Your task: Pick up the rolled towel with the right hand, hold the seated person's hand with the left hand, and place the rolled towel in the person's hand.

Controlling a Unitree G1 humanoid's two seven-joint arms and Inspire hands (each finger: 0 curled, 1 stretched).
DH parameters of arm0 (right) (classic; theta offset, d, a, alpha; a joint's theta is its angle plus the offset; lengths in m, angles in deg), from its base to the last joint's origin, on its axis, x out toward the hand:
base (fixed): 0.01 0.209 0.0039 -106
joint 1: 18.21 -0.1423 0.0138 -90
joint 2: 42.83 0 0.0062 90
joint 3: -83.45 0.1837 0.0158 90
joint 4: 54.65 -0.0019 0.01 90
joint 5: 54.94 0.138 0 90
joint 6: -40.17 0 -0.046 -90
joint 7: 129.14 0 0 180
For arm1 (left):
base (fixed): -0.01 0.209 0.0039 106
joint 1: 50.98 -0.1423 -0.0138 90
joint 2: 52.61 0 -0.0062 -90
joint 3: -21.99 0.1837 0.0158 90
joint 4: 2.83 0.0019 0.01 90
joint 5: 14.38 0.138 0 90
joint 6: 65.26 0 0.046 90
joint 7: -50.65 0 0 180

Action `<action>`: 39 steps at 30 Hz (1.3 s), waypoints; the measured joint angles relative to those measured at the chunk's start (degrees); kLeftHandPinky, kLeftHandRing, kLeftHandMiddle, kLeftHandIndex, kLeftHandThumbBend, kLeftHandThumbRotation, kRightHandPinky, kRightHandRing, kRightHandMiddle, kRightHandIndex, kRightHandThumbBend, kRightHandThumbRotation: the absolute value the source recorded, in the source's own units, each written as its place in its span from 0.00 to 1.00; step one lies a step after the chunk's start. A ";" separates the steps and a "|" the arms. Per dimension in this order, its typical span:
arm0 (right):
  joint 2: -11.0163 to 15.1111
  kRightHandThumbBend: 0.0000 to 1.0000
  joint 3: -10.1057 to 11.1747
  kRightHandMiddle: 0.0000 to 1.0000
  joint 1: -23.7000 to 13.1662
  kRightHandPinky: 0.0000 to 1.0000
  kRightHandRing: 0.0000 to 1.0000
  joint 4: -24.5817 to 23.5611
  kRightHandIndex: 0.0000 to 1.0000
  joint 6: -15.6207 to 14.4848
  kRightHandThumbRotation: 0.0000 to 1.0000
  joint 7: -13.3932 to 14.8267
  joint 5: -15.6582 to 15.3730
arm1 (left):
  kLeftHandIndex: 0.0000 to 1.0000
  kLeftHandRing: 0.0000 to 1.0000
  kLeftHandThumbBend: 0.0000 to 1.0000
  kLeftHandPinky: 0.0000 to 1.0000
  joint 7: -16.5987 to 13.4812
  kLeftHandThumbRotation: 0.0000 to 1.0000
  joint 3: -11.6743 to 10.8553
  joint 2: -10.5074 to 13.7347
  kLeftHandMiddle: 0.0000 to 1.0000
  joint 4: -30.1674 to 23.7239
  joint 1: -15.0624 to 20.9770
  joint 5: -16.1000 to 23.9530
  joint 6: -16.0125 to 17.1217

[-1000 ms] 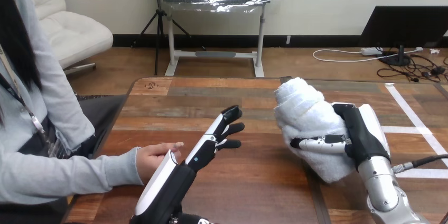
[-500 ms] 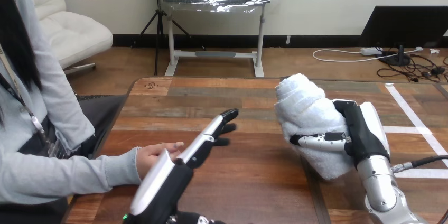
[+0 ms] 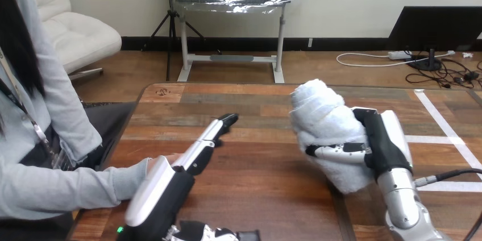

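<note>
Tabletop [image 3: 267,195] of dark wood planks fills the lower half of the frame. Right of centre, the rolled towel [image 3: 327,119] is white and thick, tilted so that its upper end leans toward the frame's upper left and its lower end points to the lower right. The right hand [image 3: 379,141] grips it from the right side: the black palm presses against the roll, and the thumb [image 3: 338,151] is curled across the towel's lower front. The silver forearm rises from the bottom right corner. Whether the towel's lower end touches the wood cannot be told.

At lower left of centre, the left hand [image 3: 177,174] reaches up and to the right from the bottom edge, its white back shell turned toward the frame's left. Its fingers are straight and together, tips pointing toward the table's middle, open and empty. The person's hand [image 3: 174,156] lies at the table's left edge, mostly hidden behind the left hand; whether the two touch cannot be told. The towel is well apart from both, across bare wood.
</note>
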 measured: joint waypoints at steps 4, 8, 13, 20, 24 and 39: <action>-0.24 0.83 -0.01 0.39 0.00 0.26 0.30 0.00 0.44 0.54 0.01 0.30 -0.06 | 0.96 0.94 1.00 0.89 -2.61 0.33 -0.65 1.36 0.98 -0.91 0.00 2.40 -1.56; -0.34 0.83 -0.01 0.39 0.00 0.26 0.30 0.00 0.45 0.89 0.01 0.32 -0.04 | 0.97 0.94 1.00 0.90 -5.35 0.32 -1.33 3.12 0.98 -1.62 0.02 4.43 -3.17; -0.37 0.83 0.04 0.40 0.03 0.26 0.30 0.00 0.45 0.97 0.02 0.32 0.04 | 0.97 0.95 1.00 0.91 -7.58 0.31 -1.93 5.34 0.98 -1.93 0.10 5.56 -4.63; -0.37 0.84 0.11 0.39 0.08 0.26 0.30 0.00 0.45 0.97 0.02 0.34 0.09 | 0.97 0.95 1.00 0.93 -9.26 0.33 -2.20 8.94 0.98 -1.94 0.42 5.60 -7.24; -0.37 0.84 0.15 0.39 0.11 0.26 0.30 0.00 0.45 1.00 0.02 0.34 0.12 | 0.97 0.95 1.00 0.92 -9.97 0.33 -2.21 10.83 0.98 -1.95 0.66 5.89 -9.00; -0.44 0.84 0.92 0.39 0.14 0.26 0.30 0.00 0.44 1.11 0.03 0.66 0.15 | 0.97 0.95 1.00 0.91 -11.01 0.30 -1.91 16.38 0.97 -0.26 2.77 5.07 -11.57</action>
